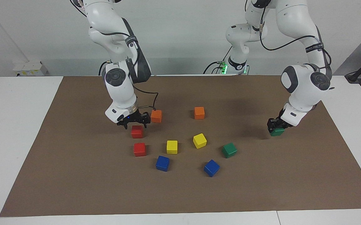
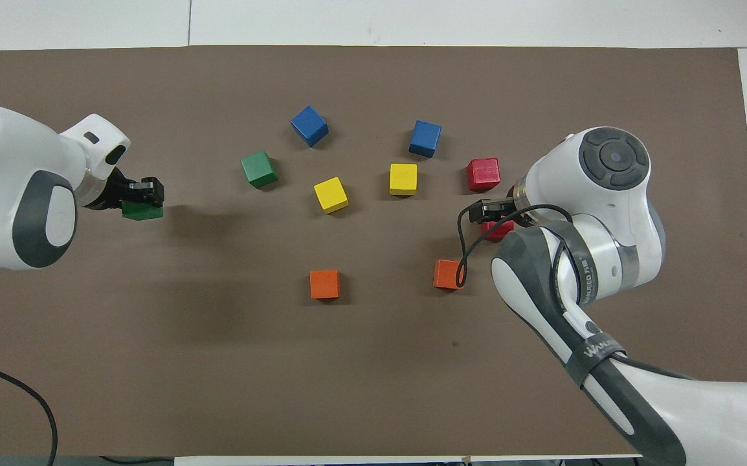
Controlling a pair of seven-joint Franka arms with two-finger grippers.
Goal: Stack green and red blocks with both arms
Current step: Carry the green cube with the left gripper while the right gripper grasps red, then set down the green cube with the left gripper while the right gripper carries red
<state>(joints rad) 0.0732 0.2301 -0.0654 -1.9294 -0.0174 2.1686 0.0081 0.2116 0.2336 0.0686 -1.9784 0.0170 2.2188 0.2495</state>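
Green cube carried by my left gripper, right gripper spread over a red one.

I had the left clamped on a green cube above the mat, toward the left arm's end of the worktop; the right hung open just above the nearer red cube.

Orange cube crowds red cube; mat edges open.

A white counter is carrying a brown mat. Lying on the mat are two red blocks, one green block, two yellow cubes, two blue cubes and two orange cubes.
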